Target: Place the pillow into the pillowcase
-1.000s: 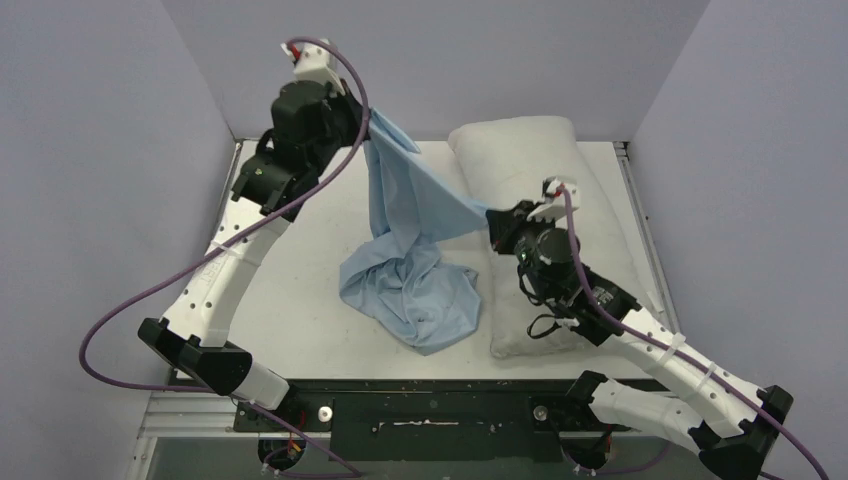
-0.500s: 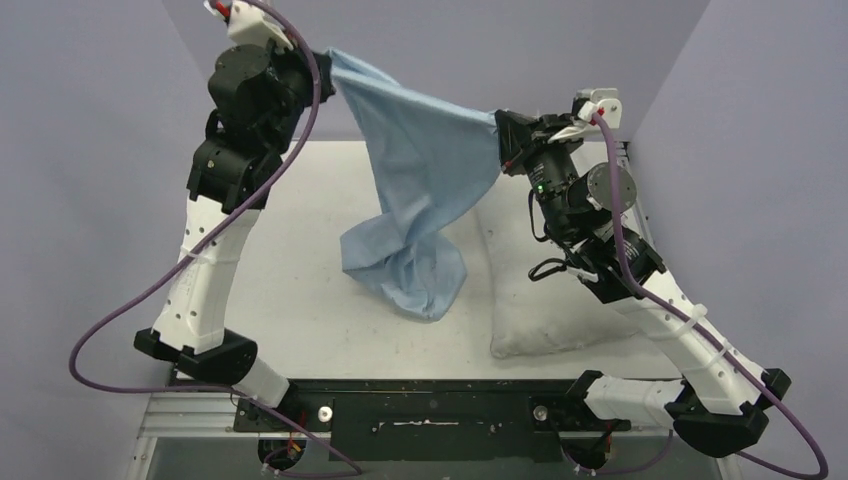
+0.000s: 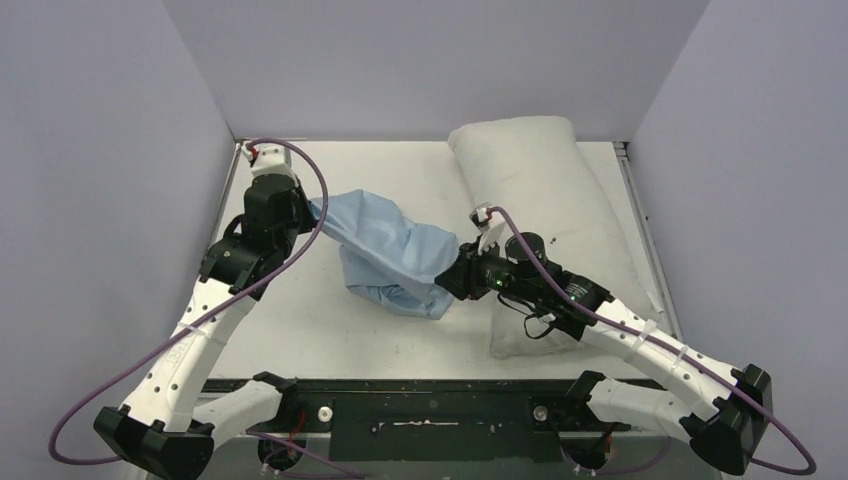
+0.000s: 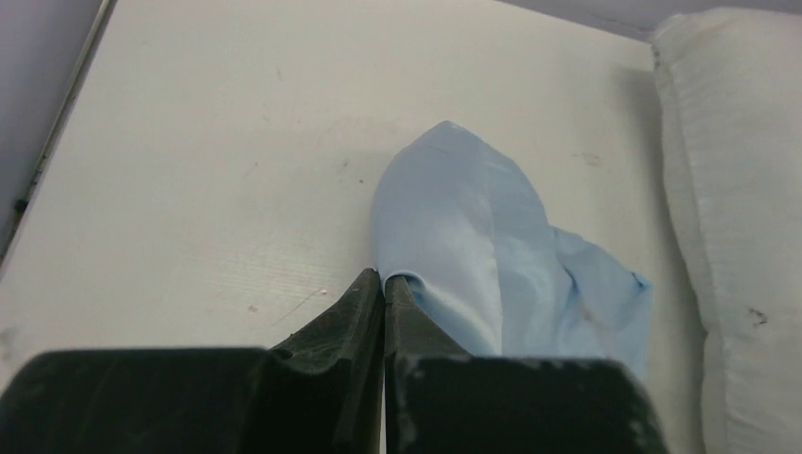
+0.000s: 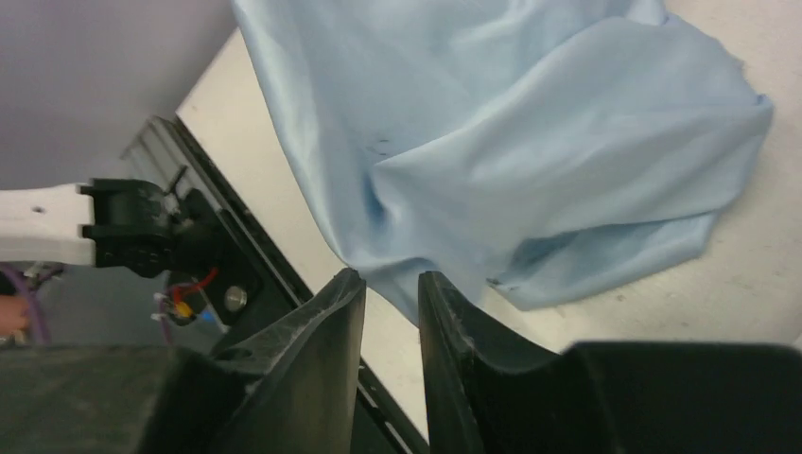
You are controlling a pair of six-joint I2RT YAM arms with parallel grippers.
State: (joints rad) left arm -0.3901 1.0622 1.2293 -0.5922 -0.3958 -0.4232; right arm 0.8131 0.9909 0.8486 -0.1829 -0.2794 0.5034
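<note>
Both arms have come down, so from above we see the thin, wrinkly light blue fabric pillowcase (image 3: 385, 250) bunched on the white table (image 3: 290, 320), just left of the plump white rectangular pillow (image 3: 540, 170). At the left wrist, the left gripper (image 4: 383, 279) is clenched on its fold. At the right wrist, the right gripper (image 5: 391, 284) stands slightly parted, with the cloth loose between its jaws.
</note>
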